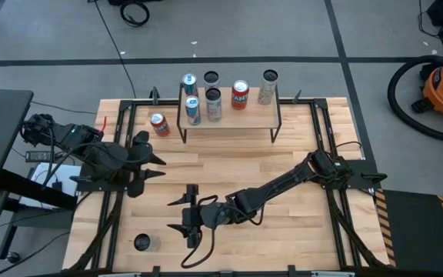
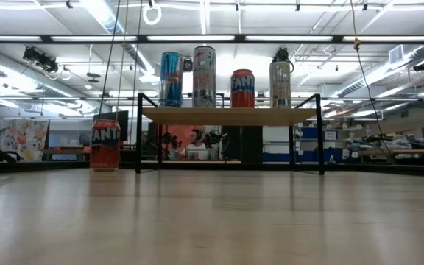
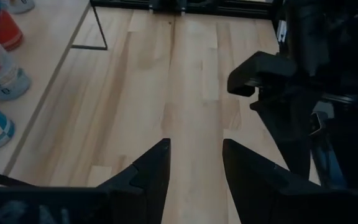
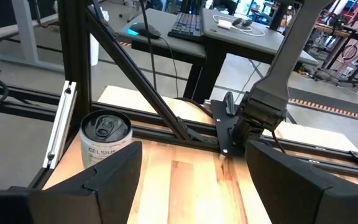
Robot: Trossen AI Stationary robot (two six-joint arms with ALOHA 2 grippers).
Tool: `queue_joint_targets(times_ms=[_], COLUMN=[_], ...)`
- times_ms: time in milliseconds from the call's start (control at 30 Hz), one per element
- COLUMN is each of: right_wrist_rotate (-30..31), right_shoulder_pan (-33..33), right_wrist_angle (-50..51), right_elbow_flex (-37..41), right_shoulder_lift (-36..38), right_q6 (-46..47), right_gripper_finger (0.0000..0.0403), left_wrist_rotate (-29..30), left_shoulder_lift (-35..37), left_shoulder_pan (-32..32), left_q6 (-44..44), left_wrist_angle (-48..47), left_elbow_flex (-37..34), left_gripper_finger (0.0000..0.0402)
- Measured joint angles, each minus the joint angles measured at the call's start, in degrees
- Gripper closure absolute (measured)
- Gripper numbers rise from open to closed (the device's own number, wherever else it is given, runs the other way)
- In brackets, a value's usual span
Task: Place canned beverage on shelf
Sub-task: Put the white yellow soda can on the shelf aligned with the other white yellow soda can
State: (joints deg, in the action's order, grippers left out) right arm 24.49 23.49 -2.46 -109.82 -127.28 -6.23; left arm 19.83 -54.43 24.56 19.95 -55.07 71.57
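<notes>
L gripper [image 1: 157, 168]: mine, over the left part of the table, fingers [image 3: 148, 171] parted w/ bare wood between them, nothing held.
R gripper [image 1: 184, 215]: mine too, arm stretched across to the near-centre of the table, jaws spread wide, empty; pointing toward the near-left corner.
Shelf [image 1: 229, 118]: far-centre of the table, light board on thin black legs; in the low view it stands level, legs on the tabletop.
Cans on shelf: blue/white one [image 1: 193, 111] and grey one [image 1: 213, 104] side by side nr the left half; red one [image 1: 240, 95] right of them; all upright.
Far row: blue can [image 1: 189, 84], dark-topped can [image 1: 211, 78], pale tall can [image 1: 268, 87] at the shelf's far edge. Can't tell from above if on the board or just behind; low view shows four cans standing on top.
Fanta can [image 2: 105, 146]: red/orange, upright on the tabletop just left of the shelf, not on it; apart from the leg.
Celsius can [image 4: 105, 144]: silver, upright, near-left corner of the table, just ahead of my R gripper, left finger's tip in front of it; not gripped.
Table [image 1: 229, 165]: wood planks, black frame rails along the sides.
Room: person seated far behind, seen under the shelf in the low view.
</notes>
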Motion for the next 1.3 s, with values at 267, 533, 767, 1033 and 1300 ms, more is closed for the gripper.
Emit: queue_joint_targets(times_ms=[267,533,767,1033,1300], right_wrist_rotate=[-0.1,-0.1,5.6,12.2,18.7], right_shoulder_pan=[0.1,0.3,2.0,4.8,5.8], right_wrist_angle=[0.0,0.0,1.6,11.6,13.6], right_elbow_flex=[0.0,0.0,0.0,0.0,0.0], right_shoulder_lift=[0.0,0.0,1.5,7.4,9.7], right_q6=[-0.4,-0.9,-4.6,-4.3,-4.6], right_gripper_finger=[0.0106,0.0106,0.0106,0.0106,0.0106], left_wrist_rotate=[0.2,1.0,-3.5,-3.7,-3.5], left_shoulder_lift=[0.0,0.0,-0.3,-1.2,-2.0], left_shoulder_pan=[0.0,0.0,2.4,12.8,19.7], left_q6=[3.4,5.0,4.7,14.0,21.9], left_wrist_angle=[0.0,0.0,-0.9,-4.3,-4.3], left_elbow_flex=[0.0,0.0,0.0,0.0,0.0], left_gripper_finger=[0.0246,0.0246,0.0246,0.0246,0.0246])
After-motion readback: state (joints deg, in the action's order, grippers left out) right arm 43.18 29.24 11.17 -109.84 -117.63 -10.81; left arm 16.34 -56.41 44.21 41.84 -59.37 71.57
